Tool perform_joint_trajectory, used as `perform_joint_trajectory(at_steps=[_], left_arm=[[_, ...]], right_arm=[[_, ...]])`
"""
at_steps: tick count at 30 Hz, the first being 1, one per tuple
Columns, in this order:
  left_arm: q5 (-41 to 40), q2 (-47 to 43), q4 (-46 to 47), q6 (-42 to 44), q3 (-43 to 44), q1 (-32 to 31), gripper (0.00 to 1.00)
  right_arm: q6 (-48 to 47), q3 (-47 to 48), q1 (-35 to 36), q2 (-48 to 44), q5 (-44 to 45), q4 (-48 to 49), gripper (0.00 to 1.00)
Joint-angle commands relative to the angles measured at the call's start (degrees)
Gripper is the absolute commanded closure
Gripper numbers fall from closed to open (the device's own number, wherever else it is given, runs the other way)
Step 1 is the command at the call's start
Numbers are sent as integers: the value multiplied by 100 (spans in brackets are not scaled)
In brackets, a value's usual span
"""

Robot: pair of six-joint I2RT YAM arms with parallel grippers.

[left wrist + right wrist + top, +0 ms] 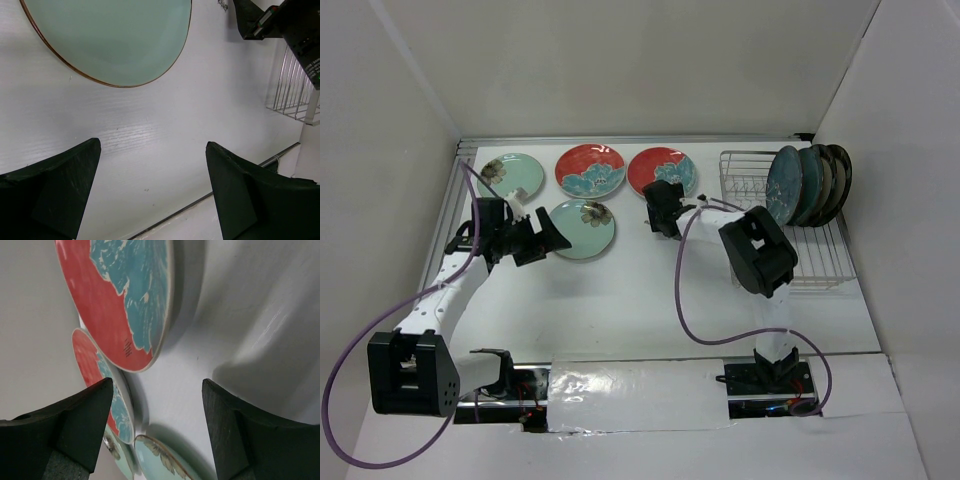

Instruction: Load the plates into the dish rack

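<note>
Four plates lie flat at the back of the table: a mint plate point(510, 175), two red plates with blue flowers point(590, 170) point(662, 170), and a nearer mint plate point(582, 228). The wire dish rack point(760, 180) at the right holds about five teal and dark plates point(807, 185) on edge. My left gripper point(553, 234) is open and empty at the near-left edge of the nearer mint plate, whose rim shows ahead of its fingers point(110, 40). My right gripper point(658, 212) is open and empty at the near edge of the right red plate point(115, 300).
White walls enclose the table on the left, back and right. The right arm's elbow point(760, 250) hangs over the rack's near left corner. In the right wrist view the second red plate point(95, 375) and a mint plate point(160, 460) lie beyond the fingers.
</note>
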Motion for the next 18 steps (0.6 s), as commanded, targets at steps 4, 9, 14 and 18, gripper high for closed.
perform_joint_trajectory(at_steps=[4,9,14,18], left_arm=[[206,-31,167,178,41,119,1],[258,22,167,178,41,119,1],[311,135,220,178,41,172,1],[364,197,220,178,41,225,1]], right_arm=[[384,3,-148,528,383,651,23],[542,257,-271,880,383,766,25],[849,327,-394,1266,383,915,28],[1008,389,-447,1399,436,845,51]])
